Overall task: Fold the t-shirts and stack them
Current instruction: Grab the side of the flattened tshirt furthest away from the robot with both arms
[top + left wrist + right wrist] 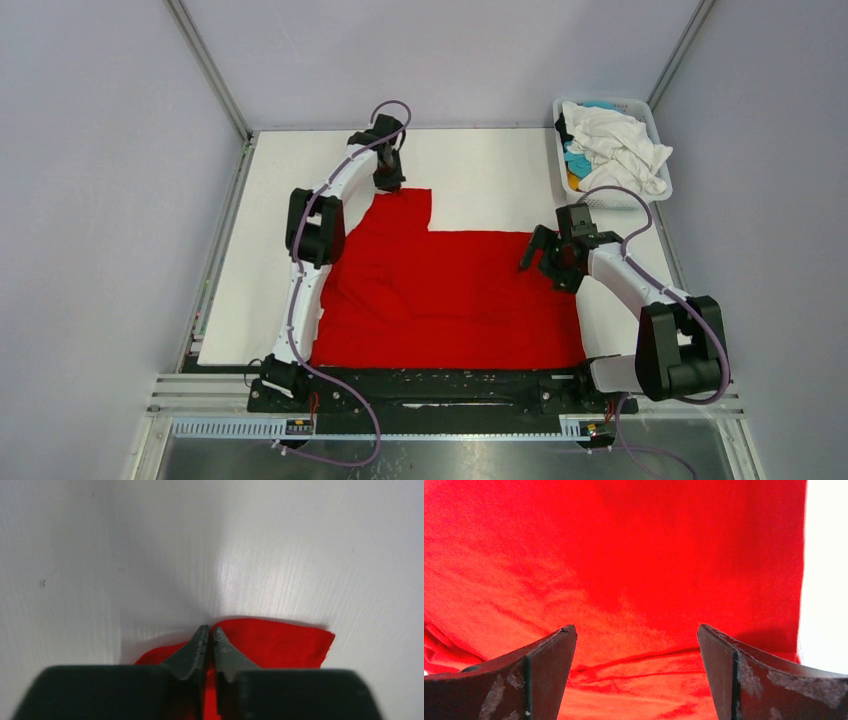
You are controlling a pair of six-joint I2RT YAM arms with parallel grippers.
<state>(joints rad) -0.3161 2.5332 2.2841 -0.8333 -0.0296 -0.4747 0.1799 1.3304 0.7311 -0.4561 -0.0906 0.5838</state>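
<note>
Count on inspection: one red t-shirt is lying on one table. One white basket is holding a heap of t-shirts, with white, turquoise and black cloth showing; their number is proving impossible to tell. Two arms are standing, the left arm and the right arm. Two grippers are showing: the left gripper and the right gripper.

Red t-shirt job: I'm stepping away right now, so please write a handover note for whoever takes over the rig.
Left gripper: shut on the far corner of the red t-shirt.
Right gripper: open, over the shirt's right edge, holding nothing.
The shirt lies spread on the table; the other shirts sit heaped in the basket at the far right.
Done: one shirt laid out. Left: fold it, then fold and stack the rest.
</note>
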